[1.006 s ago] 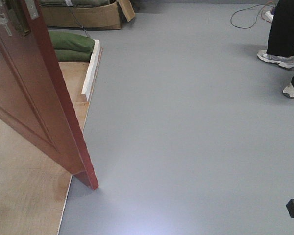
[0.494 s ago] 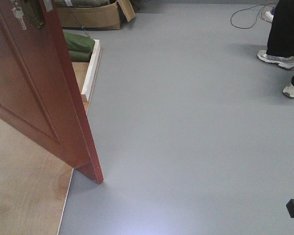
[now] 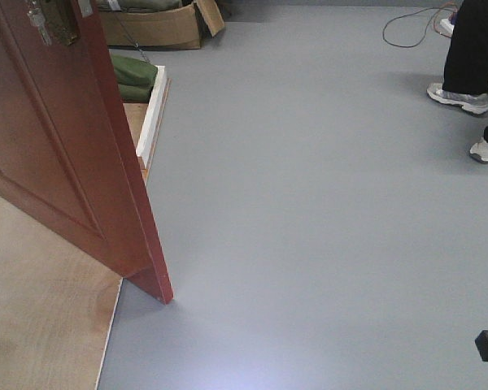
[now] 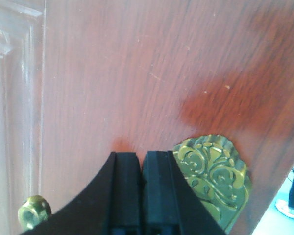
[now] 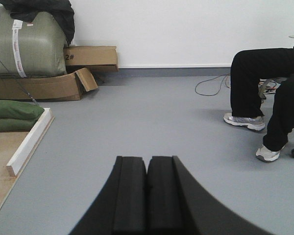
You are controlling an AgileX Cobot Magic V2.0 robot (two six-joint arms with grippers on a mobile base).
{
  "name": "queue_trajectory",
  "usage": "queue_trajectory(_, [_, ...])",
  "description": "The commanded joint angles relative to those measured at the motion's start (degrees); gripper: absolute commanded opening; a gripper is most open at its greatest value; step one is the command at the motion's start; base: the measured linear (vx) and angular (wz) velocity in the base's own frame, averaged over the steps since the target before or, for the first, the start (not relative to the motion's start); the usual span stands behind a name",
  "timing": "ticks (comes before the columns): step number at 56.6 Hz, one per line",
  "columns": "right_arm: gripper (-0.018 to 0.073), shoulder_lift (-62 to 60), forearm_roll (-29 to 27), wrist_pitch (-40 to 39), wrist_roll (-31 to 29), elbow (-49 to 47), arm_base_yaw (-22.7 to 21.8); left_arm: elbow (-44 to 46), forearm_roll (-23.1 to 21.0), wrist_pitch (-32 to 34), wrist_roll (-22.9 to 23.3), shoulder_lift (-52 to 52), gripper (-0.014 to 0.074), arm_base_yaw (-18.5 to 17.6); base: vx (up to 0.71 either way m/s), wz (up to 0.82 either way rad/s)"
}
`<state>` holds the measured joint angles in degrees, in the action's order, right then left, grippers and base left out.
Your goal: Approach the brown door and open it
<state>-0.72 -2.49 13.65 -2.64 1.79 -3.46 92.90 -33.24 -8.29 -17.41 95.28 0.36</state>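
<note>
Stands ajar at the left: reddish-brown panelled door (image 3: 57,146), upright, glossy, lower corner at the seam between wooden floor (image 3: 41,325) and grey floor (image 3: 309,244); bears an ornate brass plate (image 4: 213,174).

Grey floor (image 3: 309,203) with cardboard box (image 3: 150,28), white plank (image 3: 152,114) (beside 2 green bags (image 3: 134,73))

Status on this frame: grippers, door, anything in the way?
Left gripper shut, empty, at brown door beside brass plate. Right gripper shut, empty. Door ajar. Person seated far right, well clear.
</note>
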Motion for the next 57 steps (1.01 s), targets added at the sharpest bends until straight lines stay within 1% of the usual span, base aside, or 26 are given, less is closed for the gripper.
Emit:
queue_trajectory(1, [0.0000,-0.6,0.2,-4.7,-0.3,0.3,-0.3,1.9,-0.4,4.2,0.3,-2.7,-0.0006,-0.3,0.00,0.00])
queue_trajectory(57, [0.0000,-0.6,0.2,-4.7,-0.3,0.3,-0.3,1.9,-0.4,4.2,0.3,-2.7,-0.0006,-0.3,0.04,0.01])
